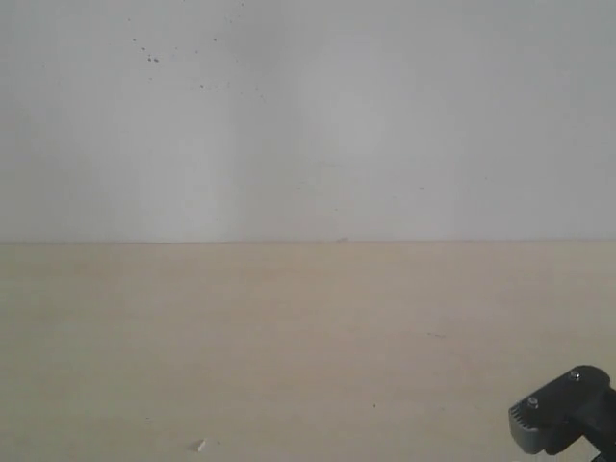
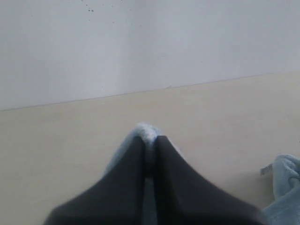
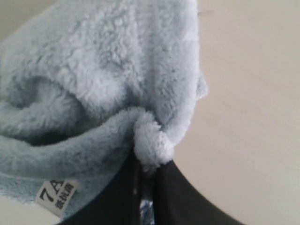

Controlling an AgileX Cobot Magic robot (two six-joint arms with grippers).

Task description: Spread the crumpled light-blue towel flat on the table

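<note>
The towel does not show in the exterior view. In the left wrist view my left gripper (image 2: 149, 138) is shut on a pale blue tuft of the towel (image 2: 146, 130) that sticks out past its black fingertips. More of the towel lies bunched at the frame's edge (image 2: 285, 187) with its white label (image 2: 266, 169). In the right wrist view my right gripper (image 3: 149, 161) is shut on a rolled fold of the fluffy, crumpled towel (image 3: 108, 61). The white label (image 3: 57, 194) hangs beside the fingers. The beige table (image 3: 248, 117) lies underneath.
The exterior view holds the bare beige table (image 1: 289, 337) running back to a white wall (image 1: 308, 115). A black and grey part of the right arm (image 1: 563, 414) pokes in at the bottom right corner. A small white speck (image 1: 199, 445) lies near the front edge.
</note>
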